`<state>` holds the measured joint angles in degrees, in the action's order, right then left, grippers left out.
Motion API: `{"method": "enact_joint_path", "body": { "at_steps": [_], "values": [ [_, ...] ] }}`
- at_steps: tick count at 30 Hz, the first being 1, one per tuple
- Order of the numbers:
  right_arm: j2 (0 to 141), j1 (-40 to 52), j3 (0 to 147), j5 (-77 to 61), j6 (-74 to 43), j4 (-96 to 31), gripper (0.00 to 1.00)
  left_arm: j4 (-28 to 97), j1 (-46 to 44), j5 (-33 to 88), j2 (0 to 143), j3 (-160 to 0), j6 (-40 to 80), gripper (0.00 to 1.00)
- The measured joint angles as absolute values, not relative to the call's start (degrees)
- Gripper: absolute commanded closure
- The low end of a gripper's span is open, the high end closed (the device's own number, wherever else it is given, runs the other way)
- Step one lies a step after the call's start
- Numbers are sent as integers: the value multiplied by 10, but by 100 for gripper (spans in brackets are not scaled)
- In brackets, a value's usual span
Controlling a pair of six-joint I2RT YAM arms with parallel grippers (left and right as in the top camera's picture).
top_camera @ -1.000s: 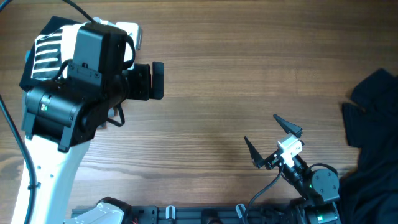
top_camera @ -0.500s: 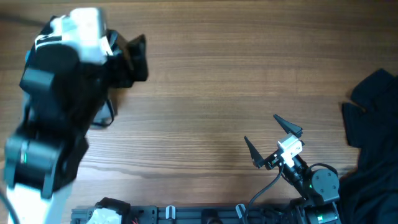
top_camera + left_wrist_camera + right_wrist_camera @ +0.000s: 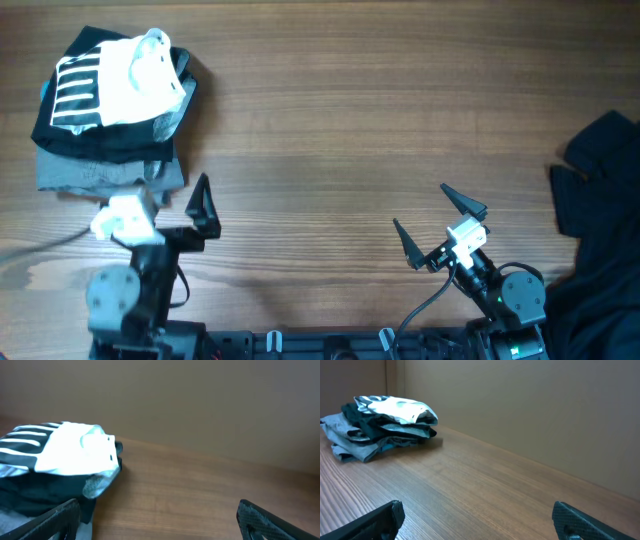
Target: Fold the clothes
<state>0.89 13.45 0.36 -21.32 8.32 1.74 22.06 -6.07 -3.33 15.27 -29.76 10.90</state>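
A folded white T-shirt with a black striped print (image 3: 110,75) lies on top of a pile at the table's far left, over a black garment (image 3: 95,140) and a grey one (image 3: 100,176). The pile also shows in the left wrist view (image 3: 65,455) and the right wrist view (image 3: 385,415). A loose heap of black clothes (image 3: 600,200) lies at the right edge. My left gripper (image 3: 165,212) is open and empty at the front left, just in front of the pile (image 3: 160,527). My right gripper (image 3: 440,228) is open and empty at the front right (image 3: 482,522).
The wooden table (image 3: 350,130) stretches between the pile and the black heap. The arm bases and a black rail (image 3: 330,345) run along the front edge. A plain wall stands behind the table in both wrist views.
My left arm has pulled back from over the pile at the far left to the front left, uncovering the folded pile. The right arm has not moved.
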Motion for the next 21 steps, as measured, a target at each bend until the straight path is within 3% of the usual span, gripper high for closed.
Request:
{"method": "enact_joint_path", "body": {
  "at_steps": [6,14,21],
  "values": [
    [9,135,4,-213,83,18,0,122,-41,-31,25,-186,109,0],
    [9,135,4,-213,83,18,0,-27,-41,-31,7,-27,117,0],
    [9,135,4,-213,83,18,0,36,-44,-31,7,-5,124,0]
  ]
}}
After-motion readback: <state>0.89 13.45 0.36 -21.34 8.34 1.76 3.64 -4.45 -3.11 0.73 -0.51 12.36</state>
